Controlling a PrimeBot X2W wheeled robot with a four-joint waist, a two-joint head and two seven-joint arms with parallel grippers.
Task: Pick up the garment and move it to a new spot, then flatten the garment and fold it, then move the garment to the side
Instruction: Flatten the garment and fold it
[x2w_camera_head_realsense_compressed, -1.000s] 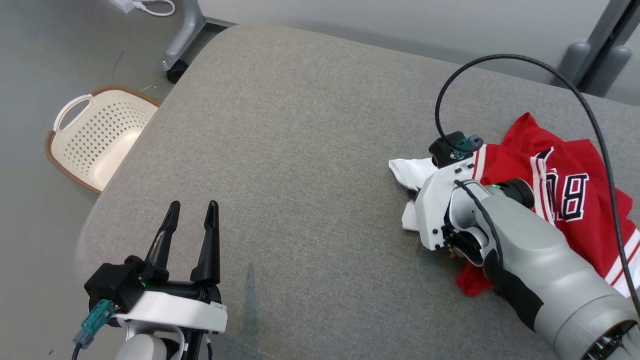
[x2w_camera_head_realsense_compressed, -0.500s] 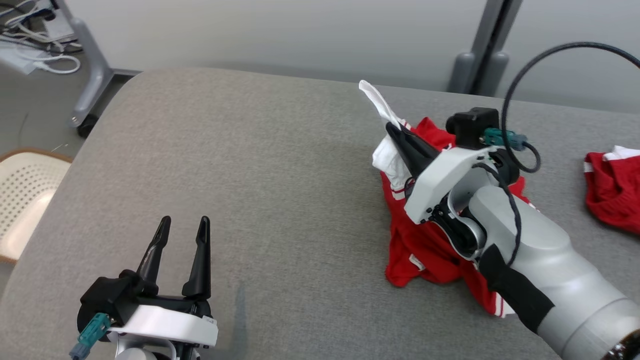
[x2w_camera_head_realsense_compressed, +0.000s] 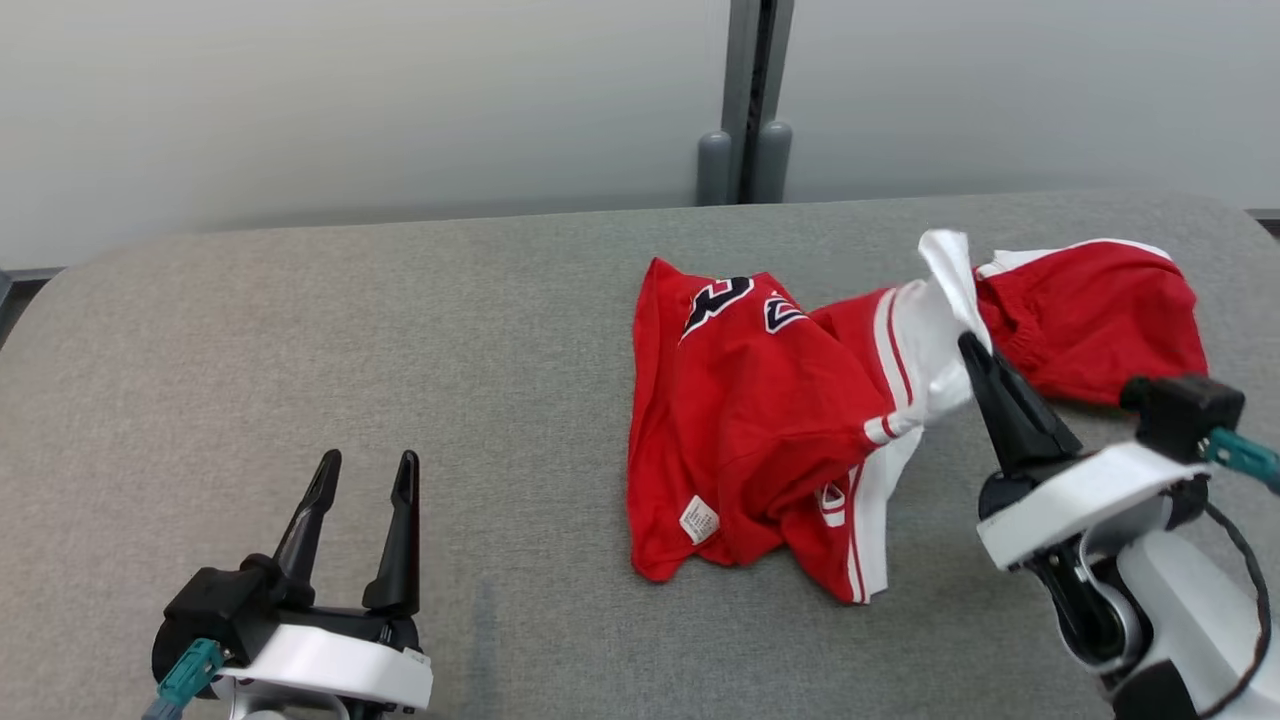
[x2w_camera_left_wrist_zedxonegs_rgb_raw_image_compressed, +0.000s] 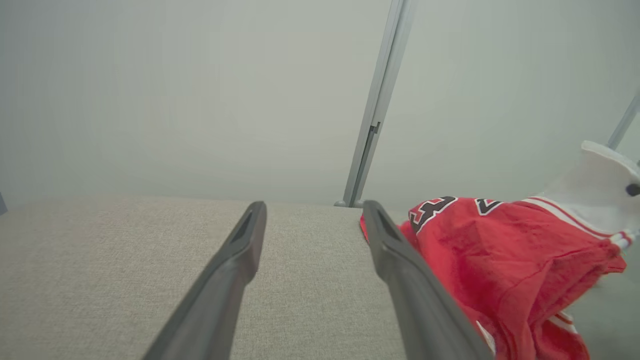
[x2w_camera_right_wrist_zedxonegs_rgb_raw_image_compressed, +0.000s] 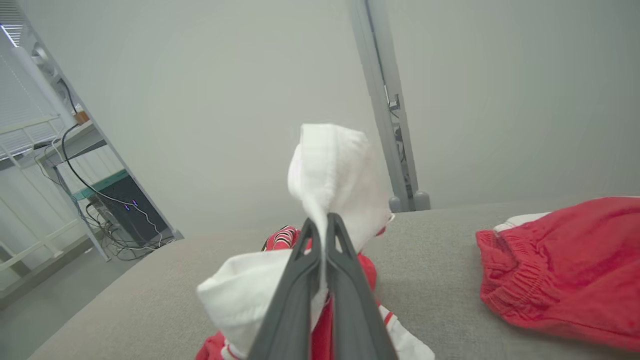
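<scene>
The garment (x2w_camera_head_realsense_compressed: 750, 420) is a red jersey with white trim and dark lettering, lying crumpled on the grey padded table (x2w_camera_head_realsense_compressed: 400, 330). My right gripper (x2w_camera_head_realsense_compressed: 968, 345) is shut on its white sleeve (x2w_camera_head_realsense_compressed: 935, 350) and holds that sleeve up off the table, while the red body trails to the left. In the right wrist view the sleeve (x2w_camera_right_wrist_zedxonegs_rgb_raw_image_compressed: 330, 170) is pinched between the right gripper's (x2w_camera_right_wrist_zedxonegs_rgb_raw_image_compressed: 322, 222) closed fingers. At the lower left my left gripper (x2w_camera_head_realsense_compressed: 365, 470) stands open and holds nothing. In the left wrist view the jersey (x2w_camera_left_wrist_zedxonegs_rgb_raw_image_compressed: 500, 250) lies right of the left gripper (x2w_camera_left_wrist_zedxonegs_rgb_raw_image_compressed: 312, 210).
Red shorts (x2w_camera_head_realsense_compressed: 1090, 320) with an elastic waistband (x2w_camera_right_wrist_zedxonegs_rgb_raw_image_compressed: 565, 270) lie on the table just right of the held sleeve. A grey post (x2w_camera_head_realsense_compressed: 745, 150) stands against the wall behind the table. A rack with cables (x2w_camera_right_wrist_zedxonegs_rgb_raw_image_compressed: 100, 200) stands off the table's left end.
The head camera has swung to the right. My right gripper rose from the jersey with the white sleeve pinched, and the red body now lies on the table to the left. The left gripper stayed open.
</scene>
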